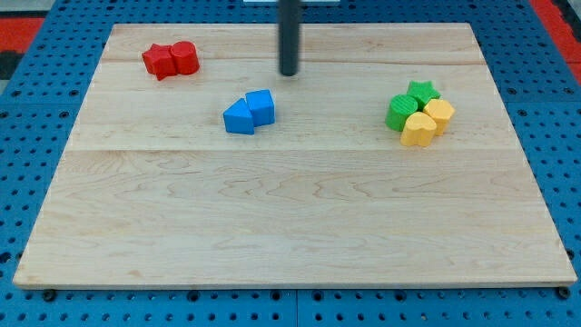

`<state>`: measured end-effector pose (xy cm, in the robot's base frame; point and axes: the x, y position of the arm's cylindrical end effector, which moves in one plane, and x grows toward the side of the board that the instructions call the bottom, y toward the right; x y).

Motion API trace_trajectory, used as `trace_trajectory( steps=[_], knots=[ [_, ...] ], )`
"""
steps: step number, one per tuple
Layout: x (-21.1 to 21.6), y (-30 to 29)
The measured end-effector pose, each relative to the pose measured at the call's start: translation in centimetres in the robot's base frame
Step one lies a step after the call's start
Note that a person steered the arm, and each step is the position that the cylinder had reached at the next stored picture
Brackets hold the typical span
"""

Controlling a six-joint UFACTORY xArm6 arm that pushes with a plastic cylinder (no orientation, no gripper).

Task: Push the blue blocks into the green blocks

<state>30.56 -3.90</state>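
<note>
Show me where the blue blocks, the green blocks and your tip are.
blue blocks (249, 113), camera view, where the pair touches.
green blocks (408, 103), camera view, where they meet.
my tip (289, 74), camera view, rod's lower end.

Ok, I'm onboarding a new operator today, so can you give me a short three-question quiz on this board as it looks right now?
1. True or false: the two blue blocks touch each other.
2. Which colour pair sits against the green blocks? A) red B) yellow C) blue
3. Fill in: my tip stands toward the view's ____ of the blue blocks, apart from them.

Key:
1. True; they sit side by side, touching.
2. B; the yellow blocks press against the green ones at the view's right, while the red blocks lie at the view's top left.
3. Top, slightly to the right.
</note>
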Motion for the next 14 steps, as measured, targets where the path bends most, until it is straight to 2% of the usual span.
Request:
trace_trajectory(
  steps=[1, 4, 5, 8, 10, 12, 14],
  knots=[
    [2.7, -5.3],
    [9.9, -6.3],
    [10.1, -4.4],
    [5.3, 0.4],
    [4.6, 5.5],
    [2.0, 5.3],
    [2.0, 11.1]
  ],
)
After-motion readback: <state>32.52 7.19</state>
